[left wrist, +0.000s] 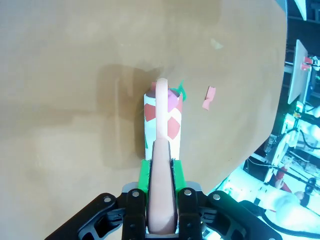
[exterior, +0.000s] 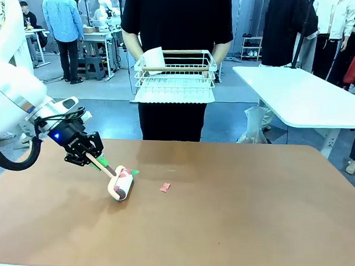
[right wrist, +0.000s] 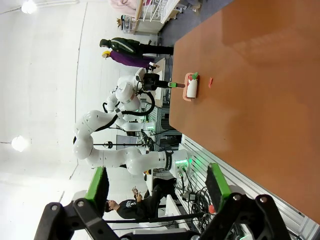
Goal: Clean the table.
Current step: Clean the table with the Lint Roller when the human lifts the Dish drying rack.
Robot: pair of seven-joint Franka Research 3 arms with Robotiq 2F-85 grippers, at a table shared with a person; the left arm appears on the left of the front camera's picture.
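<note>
The reddish-brown table (exterior: 238, 228) spreads across the front view. My left gripper (exterior: 94, 158) is shut on the pale handle of a lint roller (exterior: 121, 186), whose white drum rests on the tabletop at the left. Red, pink and green paper bits stick to the drum (left wrist: 162, 122). The wrist view shows the green pads of my left gripper (left wrist: 161, 172) clamped on the handle. A small pink scrap (exterior: 164, 187) lies on the table just right of the roller, apart from it. My right gripper (right wrist: 157, 185) hangs high over the table (right wrist: 250, 75), open, nothing between its fingers.
Across the far edge a person holds a white wire basket (exterior: 175, 80) with a white cloth in it, above the floor. A smaller white table (exterior: 301, 93) stands at the back right. Other people stand farther off.
</note>
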